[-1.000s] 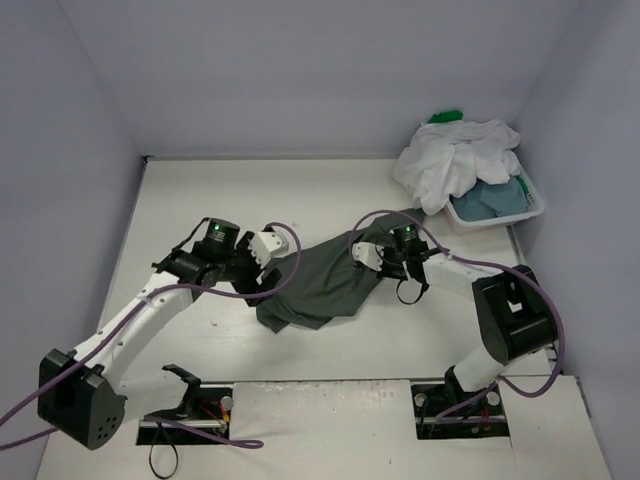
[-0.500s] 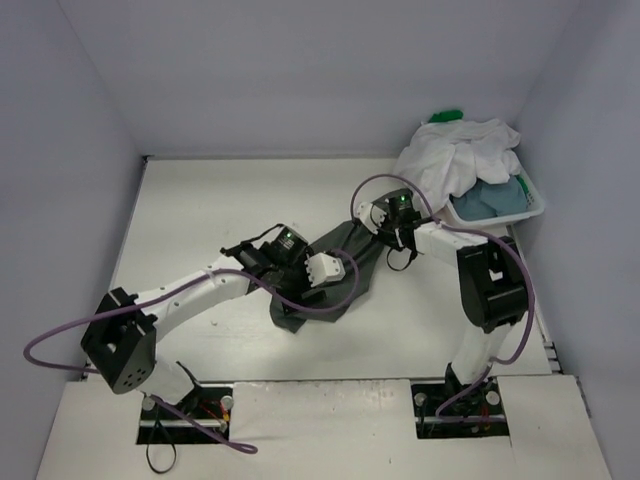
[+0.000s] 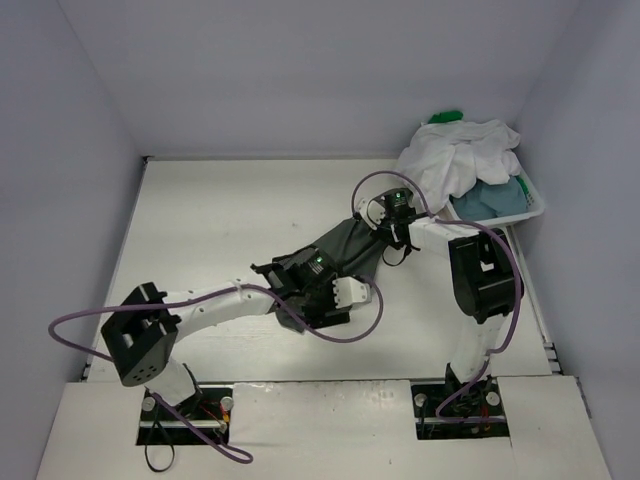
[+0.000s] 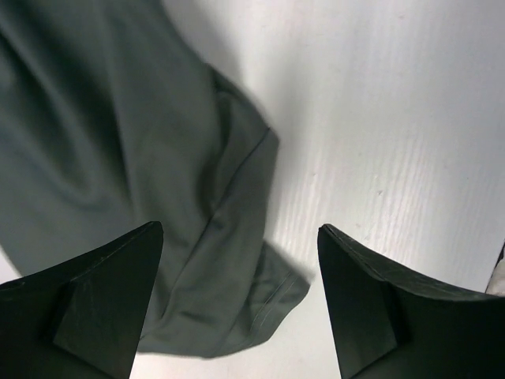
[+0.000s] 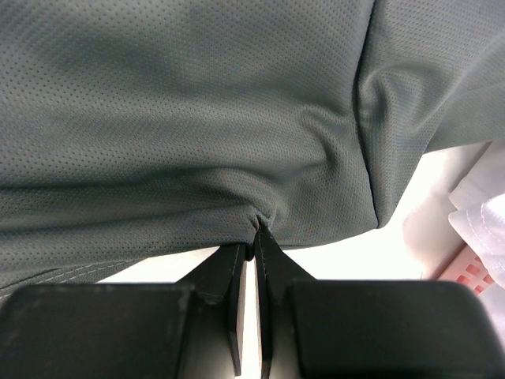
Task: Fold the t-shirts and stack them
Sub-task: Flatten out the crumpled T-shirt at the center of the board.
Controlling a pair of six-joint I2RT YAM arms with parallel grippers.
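Observation:
The dark grey t-shirt (image 3: 350,245) lies bunched in a narrow band on the white table. My right gripper (image 3: 387,214) is shut on a pinch of its far edge (image 5: 254,225), with cloth spread above the fingers. My left gripper (image 3: 325,300) is open and empty, hovering over the shirt's near end. Between its fingers I see the dark grey t-shirt's hemmed corner (image 4: 237,316) on the table. The white t-shirt (image 3: 460,160), the dusty blue-grey t-shirt (image 3: 490,198) and a bit of the green t-shirt (image 3: 446,117) are piled in the basket.
The white slotted basket (image 3: 500,215) stands at the back right, close to my right gripper; its edge shows in the right wrist view (image 5: 473,268). Grey walls enclose the table on three sides. Purple cables loop off both arms.
My left arm has swung right and toward the near side, across the shirt to its near end. My right gripper has drawn the far edge back toward the basket. The shirt now lies narrower.

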